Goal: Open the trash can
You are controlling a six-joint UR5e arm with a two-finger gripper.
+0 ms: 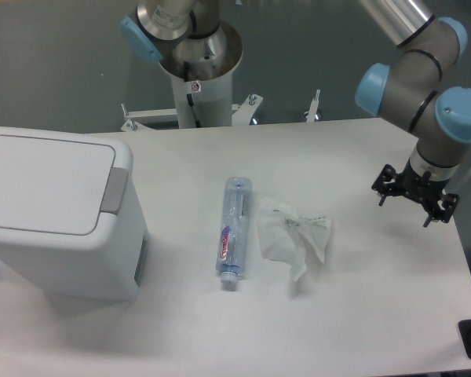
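Far off to the camera-left of my fingers, clear across the bench (377, 314), I see the trash can (59, 236). It is the biggest thing here, a white box with rounded corners, sitting at the bench's camera-left end. Its flat lid (43, 182) lies shut, flush on the rim. The grey push tab (115, 189) sits on the lid edge that faces toward my fingers, its long side running front to back. I judge that tab to be what the coming move turns on: it lies sideways from the fingers, on the near face of the can, so the approach is a long lateral crossing and then a press from above.

Between the can and the fingers lies a clear plastic bottle (233, 226), flat on the bench with its cap toward the camera. Just beside it on the fingers' side, nearly touching, is a crumpled clear wrapper (292, 233). Both sit under the straight line to the tab, so I would carry the arm over them.

At the camera-right end the gripper (414, 203) hangs above the bench, pointing down. Its fingers stand apart and hold nothing. They are well apart from every object, and the task is not yet begun.
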